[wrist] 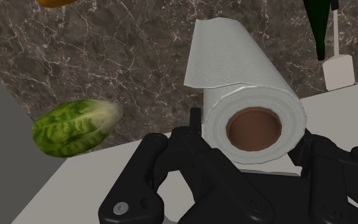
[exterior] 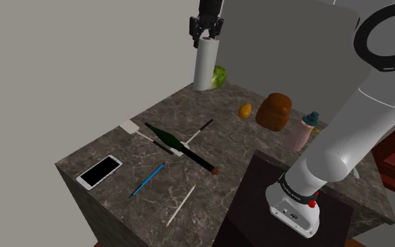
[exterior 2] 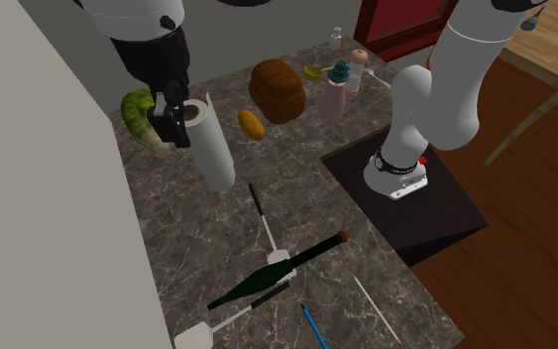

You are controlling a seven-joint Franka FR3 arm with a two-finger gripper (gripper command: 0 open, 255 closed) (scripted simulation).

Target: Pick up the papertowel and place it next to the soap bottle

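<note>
The white paper towel roll stands upright at the far corner of the dark marble counter, beside a green lettuce. My black gripper comes down on the roll's top end, and its fingers clasp the roll on both sides. I cannot tell whether the roll's base still rests on the counter. The soap bottle, pink with a teal pump top, stands near the arm's stand, past a brown bread loaf.
A small orange fruit lies between the roll and the loaf. A green wine bottle, a spatula, a blue pen and a phone lie on the near half. A grey wall borders the counter by the roll.
</note>
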